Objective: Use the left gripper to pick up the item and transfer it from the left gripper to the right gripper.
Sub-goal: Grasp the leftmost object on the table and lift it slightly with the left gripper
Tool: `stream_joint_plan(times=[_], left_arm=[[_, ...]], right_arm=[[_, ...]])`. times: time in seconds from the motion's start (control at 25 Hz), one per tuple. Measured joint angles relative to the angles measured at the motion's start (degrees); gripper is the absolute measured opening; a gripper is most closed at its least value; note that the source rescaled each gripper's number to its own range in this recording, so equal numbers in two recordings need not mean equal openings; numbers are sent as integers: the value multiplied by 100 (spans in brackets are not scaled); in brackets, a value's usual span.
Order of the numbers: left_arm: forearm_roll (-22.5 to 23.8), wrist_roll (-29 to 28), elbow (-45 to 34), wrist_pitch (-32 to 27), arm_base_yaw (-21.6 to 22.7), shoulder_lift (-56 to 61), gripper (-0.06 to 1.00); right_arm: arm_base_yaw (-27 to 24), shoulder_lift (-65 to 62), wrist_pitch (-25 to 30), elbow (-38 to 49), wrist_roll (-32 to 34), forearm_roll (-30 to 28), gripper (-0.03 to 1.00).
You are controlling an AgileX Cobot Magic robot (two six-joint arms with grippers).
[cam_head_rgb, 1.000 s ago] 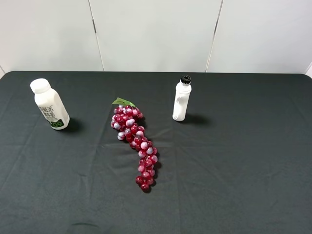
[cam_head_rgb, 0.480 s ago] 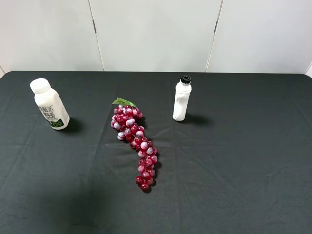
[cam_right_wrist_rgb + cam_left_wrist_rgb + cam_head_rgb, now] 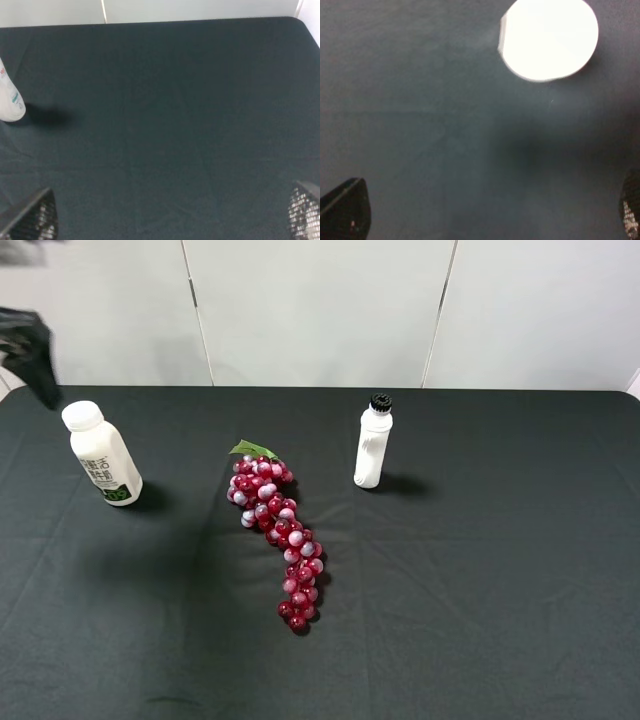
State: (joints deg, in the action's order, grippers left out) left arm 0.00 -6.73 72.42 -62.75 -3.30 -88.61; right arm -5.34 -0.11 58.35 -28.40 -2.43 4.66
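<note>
High view overlooks table; left wrist close above milk bottle (shared with high).

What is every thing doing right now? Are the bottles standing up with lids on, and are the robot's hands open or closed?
Milk bottle: standing upright, white cap on.
Slim white bottle: standing upright, black cap on.
Grapes: lying flat, not held.
Left gripper: open, empty.
Right gripper: open, empty.
</note>
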Motion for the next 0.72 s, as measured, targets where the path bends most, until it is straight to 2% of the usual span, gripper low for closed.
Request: stream_joint_plan(times=[0.36,0.72], left_arm=[[44,-200,6,697,-354,-931,100],[0,-258,11,1336,-375,-1524,100]], right_arm=[[0,0,0,0,0,0,100],[0,0,0,0,0,5,100]])
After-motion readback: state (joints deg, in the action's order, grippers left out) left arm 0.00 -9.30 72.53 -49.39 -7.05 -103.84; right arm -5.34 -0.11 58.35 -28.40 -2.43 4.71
